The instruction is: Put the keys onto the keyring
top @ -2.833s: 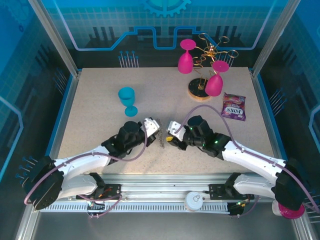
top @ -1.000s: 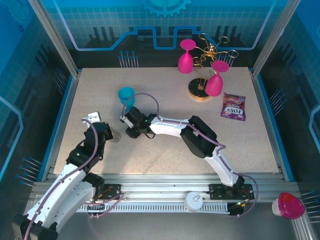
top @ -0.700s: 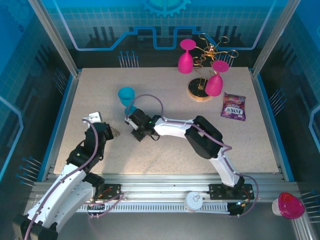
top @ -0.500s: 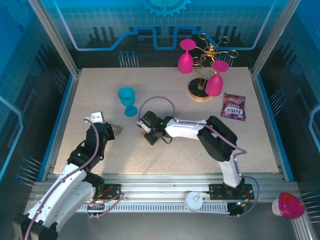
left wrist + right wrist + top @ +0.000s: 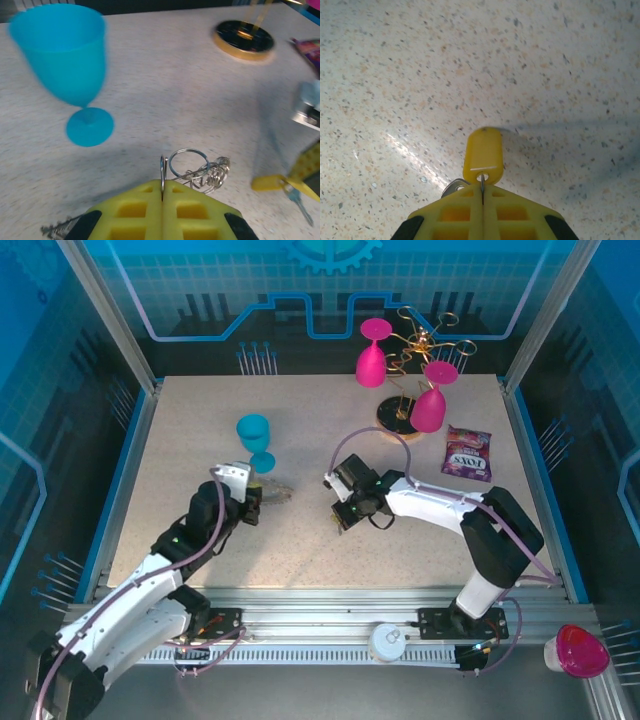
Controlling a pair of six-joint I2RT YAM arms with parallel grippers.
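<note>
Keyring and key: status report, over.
Left gripper shut on keyring; right gripper shut on key at its yellow head. Key not yet on ring, grippers apart. Blue goblet upright just beyond left gripper, not between them.

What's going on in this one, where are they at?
The left gripper is shut on the keyring, holding it by its thin edge just in front of the blue goblet. The right gripper is shut on the yellow-headed key over the speckled table. In the top view the two grippers face each other across a gap, so the key is not yet on the ring.
</note>
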